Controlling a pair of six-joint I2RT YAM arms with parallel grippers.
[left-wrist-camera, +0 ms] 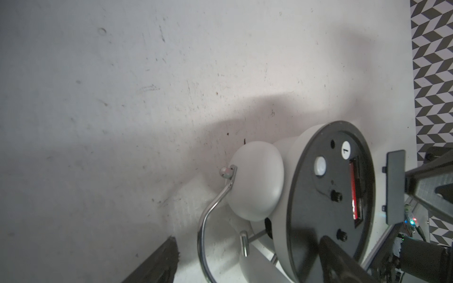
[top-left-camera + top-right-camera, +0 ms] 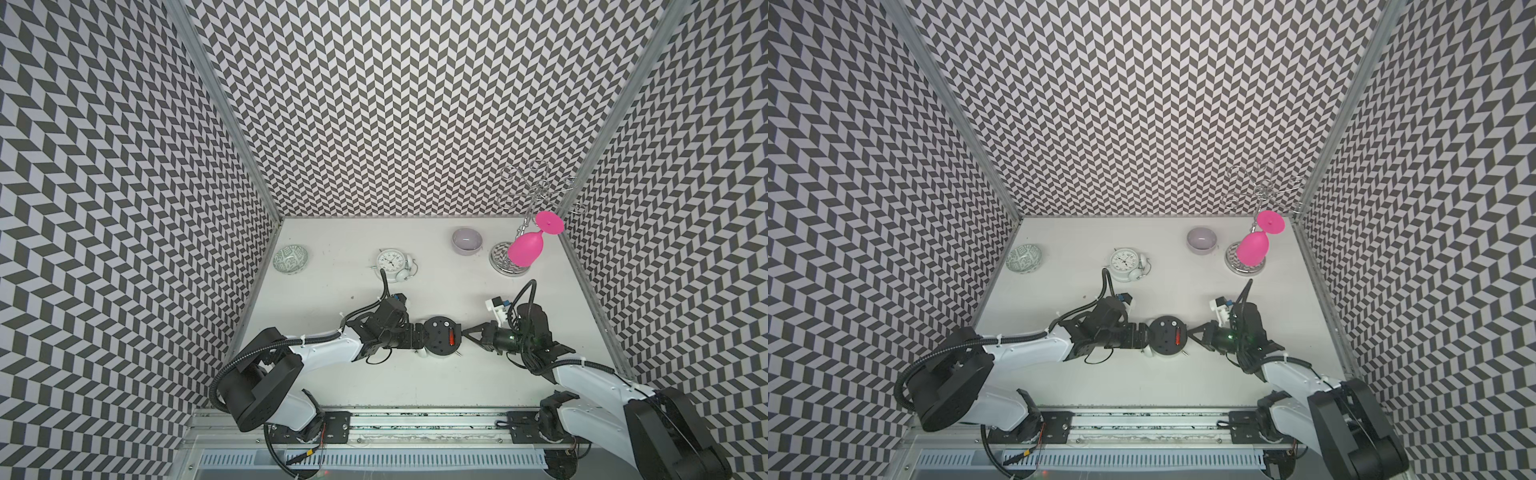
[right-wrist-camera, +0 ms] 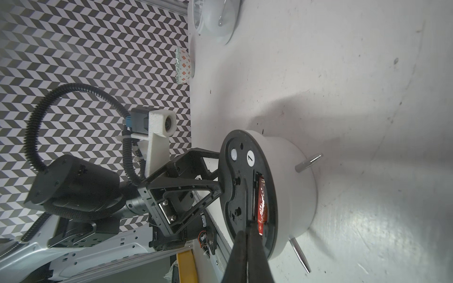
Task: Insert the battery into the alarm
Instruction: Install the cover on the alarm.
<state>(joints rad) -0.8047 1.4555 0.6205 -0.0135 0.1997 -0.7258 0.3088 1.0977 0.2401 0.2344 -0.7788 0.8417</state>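
Between the two claws, the alarm (image 2: 441, 336) lies face down on the table (image 2: 415, 386), its black back plate (image 3: 234, 186) turned up. The battery (image 3: 262, 203), a red cylinder, lies lengthwise in the slot (image 1: 358, 169) on the side of the plate nearest the right claw (image 2: 463, 333), and it looks nearly or wholly seated. The right claw is pinched nearly shut on the thin dark battery cover, its tips just off the plate's edge. On the alarm's opposite side the left claw (image 2: 422, 338) is spread wide at the bell end. One finger (image 1: 343, 259) lies over the plate's edge and the other (image 1: 159, 259) stands clear of the handle (image 1: 209, 218); no grip on the alarm shows.

The battery is likely small, stiff and smooth-skinned, apt to roll or to spring up off its contact. With the slot walls close beside it, it probably takes a push on its flank or end better than a pinch. The alarm looks light and may slide or rock on its bells (image 1: 255, 181) under that push, so it is best steadied by its drum-shaped body, away from the knobs (image 1: 336, 195).

That body is smooth matt white. The plate is a flat black plastic disc with ribbed knobs and a round white button (image 1: 320, 166). The bells are plain domes, the handle is bent chrome wire, and the legs (image 3: 309, 162) are polished metal pins. The table is white and scuffed.
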